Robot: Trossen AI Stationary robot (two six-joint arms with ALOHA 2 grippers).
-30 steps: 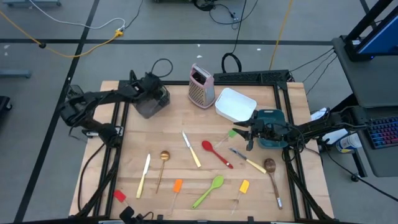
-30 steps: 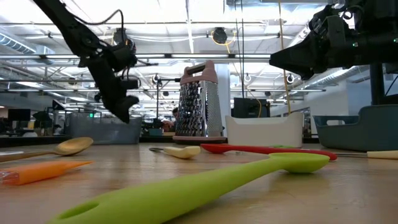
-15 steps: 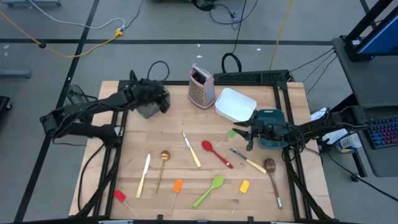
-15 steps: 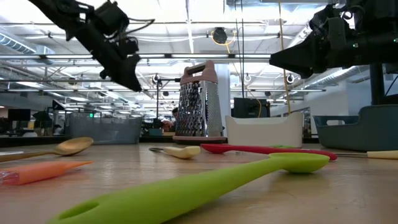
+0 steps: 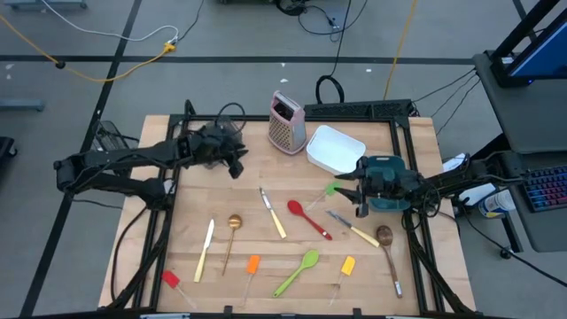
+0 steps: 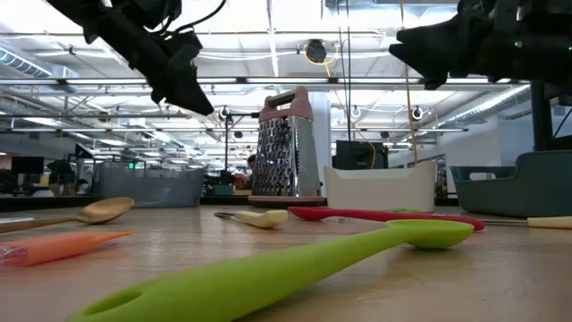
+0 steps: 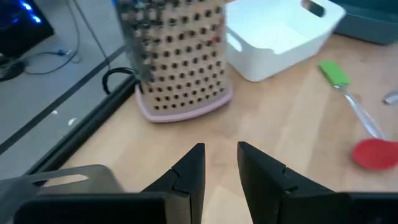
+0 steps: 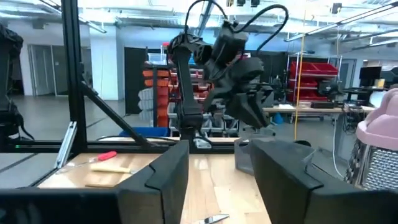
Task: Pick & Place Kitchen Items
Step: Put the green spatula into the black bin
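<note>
The kitchen items lie scattered flat over the near half of the wooden worktop [image 5: 195,204]. From the left: a red mini spatula [image 5: 169,278] at the near-left edge, a cream-handled knife [image 5: 205,249], a gold spoon [image 5: 233,227], an orange mini spatula [image 5: 252,264], a second cream-handled knife [image 5: 273,213], a red silicone spoon [image 5: 307,218], a green silicone spoon [image 5: 298,271], a yellow mini spatula [image 5: 347,266], and a wooden spoon [image 5: 386,241] near the right edge. A small green spatula [image 5: 330,189] lies just left of the right claw. None is held.

The left arm reaches in from the left, its claw [image 5: 232,159] raised above the far-left part of the worktop and pointing toward the metal grater [image 5: 287,122] and the white container [image 5: 336,149]; its fingers [image 7: 189,171] stand a narrow gap apart, with nothing between them.

The right arm stretches in from the right, level, over the teal container [image 5: 386,168]. Its claw [image 5: 352,197] points left, fingers [image 8: 161,177] parted and empty.
</note>
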